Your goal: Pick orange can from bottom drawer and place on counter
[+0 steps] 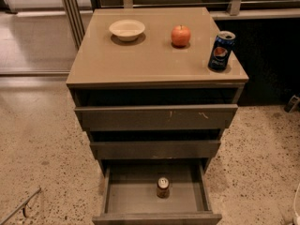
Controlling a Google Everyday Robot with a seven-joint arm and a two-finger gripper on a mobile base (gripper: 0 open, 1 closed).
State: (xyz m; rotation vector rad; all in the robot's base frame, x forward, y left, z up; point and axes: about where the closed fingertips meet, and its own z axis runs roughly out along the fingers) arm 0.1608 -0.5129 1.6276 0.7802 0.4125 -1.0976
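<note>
The orange can (162, 186) stands upright in the middle of the open bottom drawer (126, 198), its silvery top facing up. The drawer is pulled out towards me, below two upper drawers that are only slightly out. The counter (140, 55) is the cabinet's glossy tan top. My gripper is not in view in the camera view, so nothing is near the can.
On the counter stand a white bowl (127, 29) at the back left, a red apple (181, 35) at the back middle and a dark-blue Pepsi can (221, 51) near the right edge. A thin metal rod (21, 207) lies on the speckled floor at the lower left. A pale object (296, 205) shows at the right edge.
</note>
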